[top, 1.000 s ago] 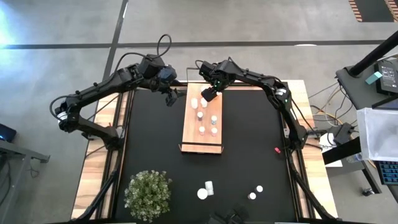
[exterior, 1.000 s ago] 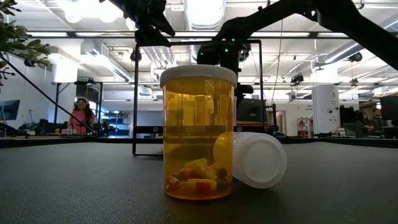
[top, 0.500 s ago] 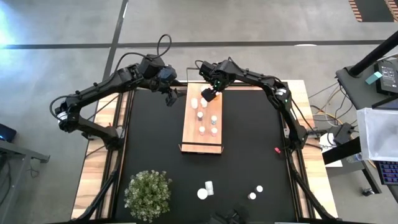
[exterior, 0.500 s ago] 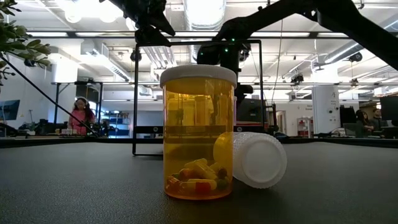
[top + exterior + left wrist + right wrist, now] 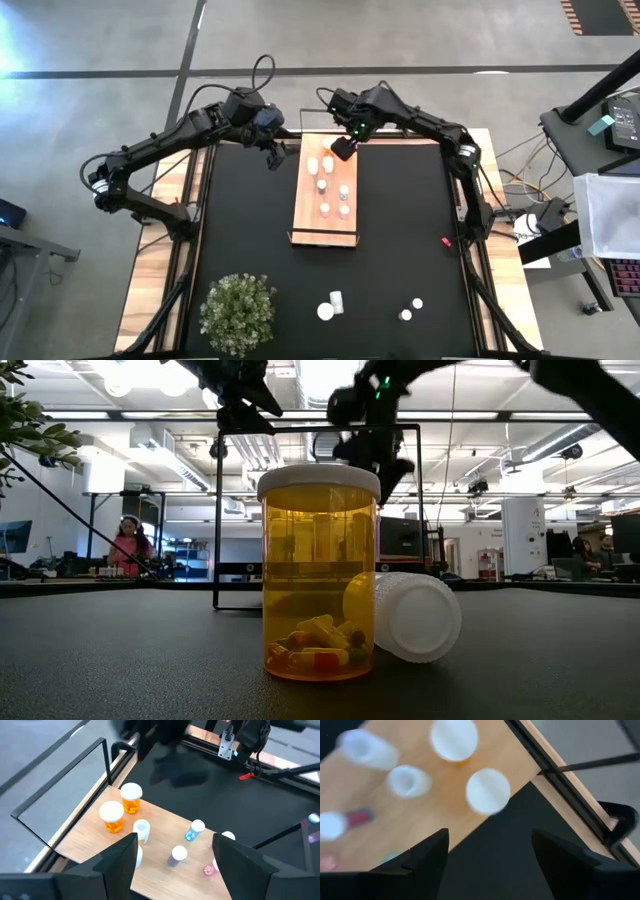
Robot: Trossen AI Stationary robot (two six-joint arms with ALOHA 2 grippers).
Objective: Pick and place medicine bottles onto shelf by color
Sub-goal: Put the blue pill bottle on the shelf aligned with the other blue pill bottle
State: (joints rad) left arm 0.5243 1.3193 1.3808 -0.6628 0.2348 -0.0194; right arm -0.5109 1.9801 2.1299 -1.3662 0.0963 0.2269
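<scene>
since a second ago the right gripper (image 5: 343, 149) has pulled back from above the long light-wood shelf board (image 5: 306, 215) toward its far right corner, leaving a white-capped orange bottle (image 5: 488, 790) standing there. its jaws are spread wide and hold nothing, so this reads as a placement just finished and the retreat under way.

on the shelf now: two orange white-capped pill bottles (image 5: 131, 798) side by side at the far end, then pale bluish and white ones (image 5: 195, 830) in the middle, pink ones nearer the near end. colour groups are forming, far to near.

four bottles remain down on the black mat surface (image 5: 240, 220), well apart from the shelf: an upright amber bottle of capsules (image 5: 319, 572) touching a white one lying on its side (image 5: 405, 616), plus two small white-capped ones (image 5: 411, 309) off to the right.

next, i'd judge, the right arm must swing all the way to the near edge for one of those.

left gripper (image 5: 275, 156) hangs just beside the shelf's far left corner, elbow folded back, jaws parted and empty, waiting.
</scene>
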